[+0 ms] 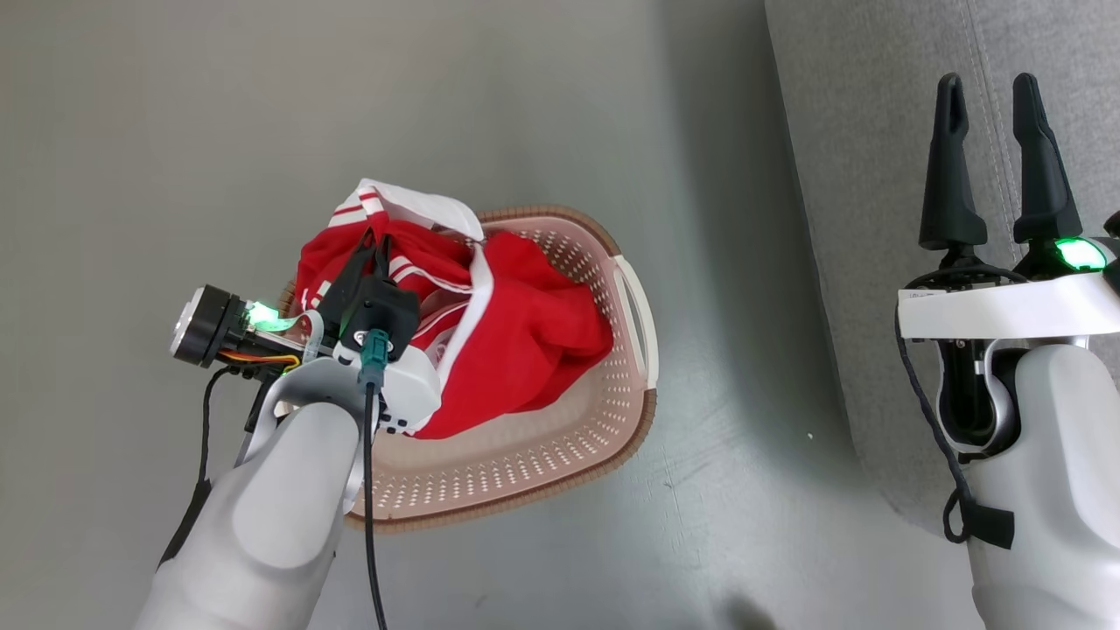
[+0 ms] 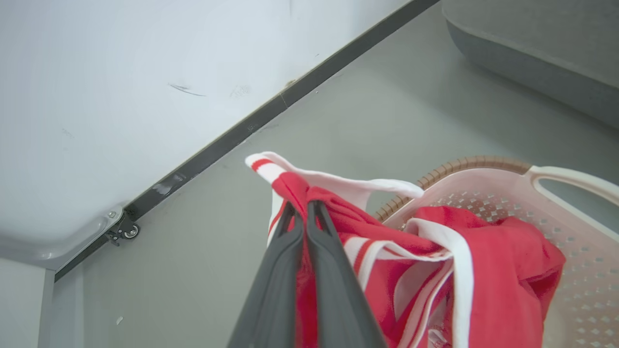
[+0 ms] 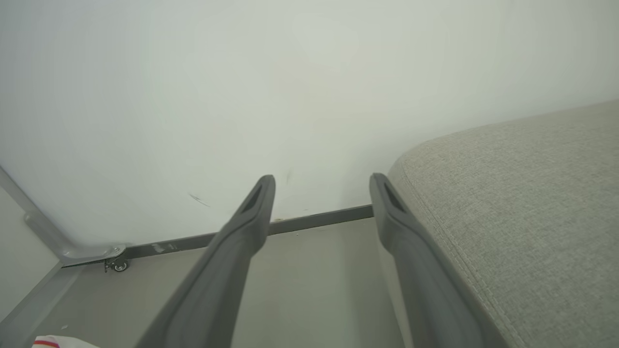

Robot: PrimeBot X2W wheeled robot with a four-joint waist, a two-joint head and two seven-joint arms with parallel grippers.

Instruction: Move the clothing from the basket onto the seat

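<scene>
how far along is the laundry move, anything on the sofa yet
Done: nothing so far; the visible part of the sofa is bare. In hand: the left hand is shut on a red fold of the clothing at the basket rim, with most of it lying inside. Left: lift it out, carry it to the sofa, release. The right hand is open and empty near the sofa.

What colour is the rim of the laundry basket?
Brown, a ribbed band on the basket rim above the cream perforated wall; it shows best in the head view.
</scene>
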